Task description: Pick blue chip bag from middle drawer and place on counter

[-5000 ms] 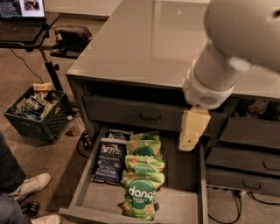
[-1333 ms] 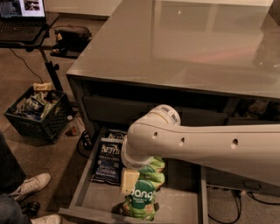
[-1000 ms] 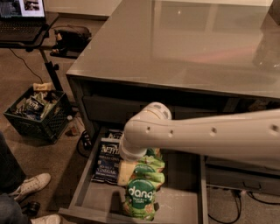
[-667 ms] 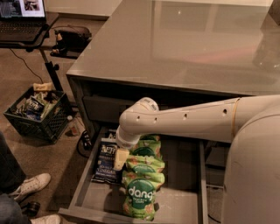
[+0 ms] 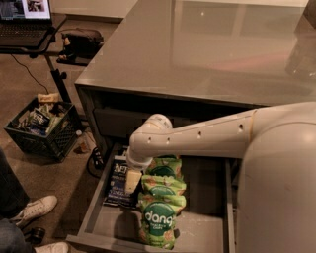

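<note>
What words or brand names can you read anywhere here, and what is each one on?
"dang": on the front green bag in the middle drawer.
White lettering on the blue chip bag, below the gripper: too blurred to read.
Text on the laptop screen: unreadable.

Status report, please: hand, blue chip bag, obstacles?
Hand low in middle drawer, at edge of blue chip bag. Bag lies flat. Green dang bags close beside it.

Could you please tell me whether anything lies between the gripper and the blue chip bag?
Nothing visible does. The gripper hangs just over the blue chip bag in the middle drawer; the green dang bags lie beside both, toward the drawer's middle, not between them.
</note>
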Controlling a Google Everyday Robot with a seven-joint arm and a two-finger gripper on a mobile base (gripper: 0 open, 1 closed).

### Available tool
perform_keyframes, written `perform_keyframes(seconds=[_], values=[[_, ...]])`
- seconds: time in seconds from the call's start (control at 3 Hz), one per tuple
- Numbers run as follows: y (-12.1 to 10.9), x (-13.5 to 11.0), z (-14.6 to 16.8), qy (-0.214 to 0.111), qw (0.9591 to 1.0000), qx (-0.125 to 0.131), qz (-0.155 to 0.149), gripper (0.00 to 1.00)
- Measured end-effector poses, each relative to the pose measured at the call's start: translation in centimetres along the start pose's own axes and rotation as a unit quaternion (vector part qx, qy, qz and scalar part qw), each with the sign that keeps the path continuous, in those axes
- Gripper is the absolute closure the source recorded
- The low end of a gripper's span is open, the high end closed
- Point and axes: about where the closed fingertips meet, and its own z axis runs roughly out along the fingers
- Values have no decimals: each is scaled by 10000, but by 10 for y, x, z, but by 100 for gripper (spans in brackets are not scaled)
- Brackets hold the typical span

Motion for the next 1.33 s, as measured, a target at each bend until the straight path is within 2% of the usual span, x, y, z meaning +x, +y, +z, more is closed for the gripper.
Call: perform_keyframes(seconds=[0.33, 1.0, 1.33], values=[[-12, -2, 60, 41, 10000, -75, -14, 0], [-4, -4, 72, -91, 9999, -135, 17, 0], [-5, -4, 97, -308, 9992, -137, 207, 0]])
